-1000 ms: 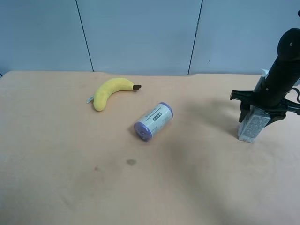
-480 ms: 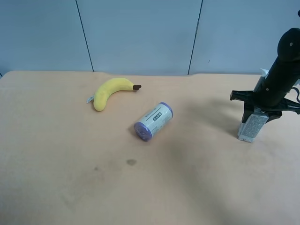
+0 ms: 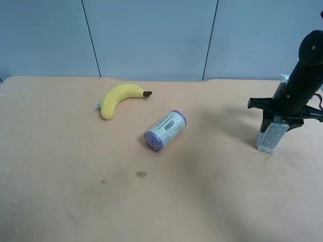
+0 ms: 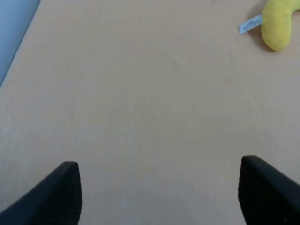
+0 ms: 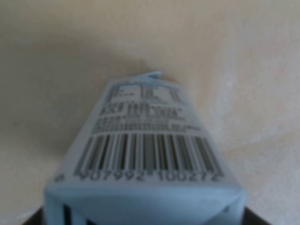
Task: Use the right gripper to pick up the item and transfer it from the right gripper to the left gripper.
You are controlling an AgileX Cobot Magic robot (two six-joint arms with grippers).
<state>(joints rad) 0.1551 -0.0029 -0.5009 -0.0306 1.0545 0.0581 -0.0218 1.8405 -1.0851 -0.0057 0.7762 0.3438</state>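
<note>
Exterior high view: tan table [image 3: 75, 191], blue wall panels [image 3: 151, 35] behind it; only one arm shows, at the view's right.
Carton, place: the carton [image 3: 267, 137] is at the view's right side of the table, well apart from everything else.
Carton, long axis: steep but not plumb. The lower end is down at the table surface and the upper end leans toward the view's right, up into the gripper.
Carton, contact with table: the lower end rests on the table.
Right gripper: the right gripper [image 3: 279, 121] comes down from above, jaws closed tight on the carton's upper part. The right wrist view confirms the arm.
Right wrist view: the carton fills the frame lengthwise, pointing away from the camera toward the table. A barcode [image 5: 147, 152] and blurred fine print face the lens.
Left gripper: the left gripper [image 4: 161, 194] is seen only in its own wrist view, with black fingertips [image 4: 61, 192] wide apart, nothing between them, and bare table below.
Banana: the yellow banana [image 3: 118, 98] lies flat toward the far middle, dark stem end toward the view's right. Its white tag [image 4: 249, 24] shows in the left wrist view.
Can: the white can [image 3: 165, 131] with purple ends lies on its side near the table's middle, between banana and carton, one purple end toward the camera.
Obstructions: nothing stands close to the carton.
</note>
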